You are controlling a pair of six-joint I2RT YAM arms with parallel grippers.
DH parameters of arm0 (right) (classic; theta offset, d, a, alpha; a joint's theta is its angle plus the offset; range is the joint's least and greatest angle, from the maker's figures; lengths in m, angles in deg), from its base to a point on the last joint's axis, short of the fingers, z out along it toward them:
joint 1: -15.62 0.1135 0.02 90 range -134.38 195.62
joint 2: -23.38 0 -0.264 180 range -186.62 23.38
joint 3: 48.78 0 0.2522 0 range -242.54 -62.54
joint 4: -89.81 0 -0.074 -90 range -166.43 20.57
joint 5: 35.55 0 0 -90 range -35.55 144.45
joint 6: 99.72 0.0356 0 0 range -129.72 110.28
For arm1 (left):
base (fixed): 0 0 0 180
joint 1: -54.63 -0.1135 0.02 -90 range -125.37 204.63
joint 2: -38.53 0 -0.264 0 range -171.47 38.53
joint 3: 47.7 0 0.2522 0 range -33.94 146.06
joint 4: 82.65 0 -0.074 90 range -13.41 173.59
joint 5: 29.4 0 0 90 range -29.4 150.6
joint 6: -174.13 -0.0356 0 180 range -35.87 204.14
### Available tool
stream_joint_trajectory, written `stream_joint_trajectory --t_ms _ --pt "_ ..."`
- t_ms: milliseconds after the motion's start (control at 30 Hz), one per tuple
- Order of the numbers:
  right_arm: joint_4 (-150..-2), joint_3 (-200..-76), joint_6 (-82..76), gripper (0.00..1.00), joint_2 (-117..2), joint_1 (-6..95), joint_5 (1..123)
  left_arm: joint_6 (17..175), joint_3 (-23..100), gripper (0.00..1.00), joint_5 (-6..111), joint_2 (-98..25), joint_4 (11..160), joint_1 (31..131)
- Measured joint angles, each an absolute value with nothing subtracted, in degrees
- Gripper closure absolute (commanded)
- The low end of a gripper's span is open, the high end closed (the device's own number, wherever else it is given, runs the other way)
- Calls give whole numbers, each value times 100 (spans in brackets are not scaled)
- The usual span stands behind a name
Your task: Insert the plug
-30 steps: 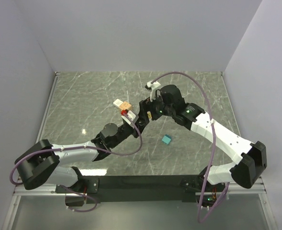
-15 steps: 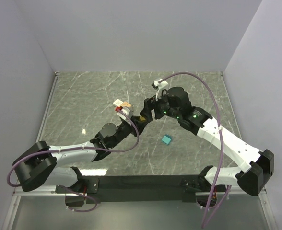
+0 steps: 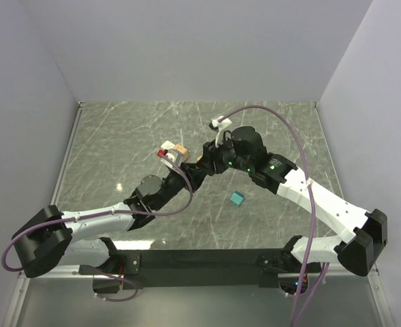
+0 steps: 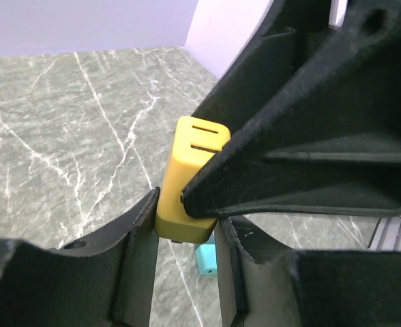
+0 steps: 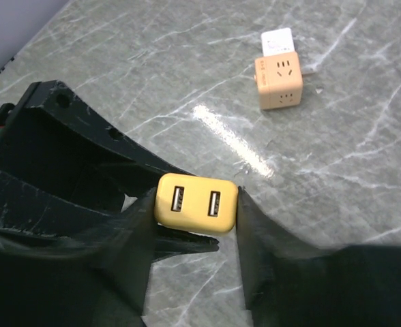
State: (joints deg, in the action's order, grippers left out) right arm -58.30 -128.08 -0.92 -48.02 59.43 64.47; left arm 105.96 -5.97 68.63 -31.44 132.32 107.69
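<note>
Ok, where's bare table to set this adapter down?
Bare marble along the far wall and left of the orange socket cube. Also nearside of the teal block. Crowded mid-table, where the left hand and right hand meet on the yellow adapter.

We see a green-grey, white-veined marble tabletop (image 3: 119,136) spreading beneath and all round the right pincer (image 3: 202,163), plain pale lilac walls (image 3: 187,48) rising beyond it and on both sides, and a streak of glare (image 5: 231,139) just ahead of it.
</note>
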Motion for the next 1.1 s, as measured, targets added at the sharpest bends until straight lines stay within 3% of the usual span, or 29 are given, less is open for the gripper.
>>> stream_joint_trajectory --t_ms 100,133,167,233,267,467,667,867,1100 --pt "-5861 -12808 -123 93 -4828 5965 6447 10605 -597 98 6907 -3142 13190 10771" --pt "-5883 -12806 -125 97 -4843 5969 6458 10607 -597 93 6925 -3140 13188 10769" --pt "-5913 -12806 -131 100 -4859 5974 6460 10609 -600 75 6953 -3127 13175 10771" --pt "-5994 -12804 -136 100 -4907 5974 6484 10609 -628 56 7019 -3052 13116 10764" --pt "-6060 -12804 -147 100 -4946 5974 6502 10611 -648 42 7073 -3002 13070 10758" --pt "-6418 -13127 -494 100 -5694 5945 6449 10731 -888 7 7248 -2423 12725 10611" --pt "-6879 -13862 -1242 100 -6928 5659 6712 10900 -1312 6 7502 -1599 12102 10196" --pt "-7282 -13982 -1994 100 -7781 5401 7446 11081 -1712 6 7419 -805 11485 9252" --pt "-7900 -14060 -2612 100 -8472 5161 8163 11081 -1760 6 7209 -482 11151 8812"
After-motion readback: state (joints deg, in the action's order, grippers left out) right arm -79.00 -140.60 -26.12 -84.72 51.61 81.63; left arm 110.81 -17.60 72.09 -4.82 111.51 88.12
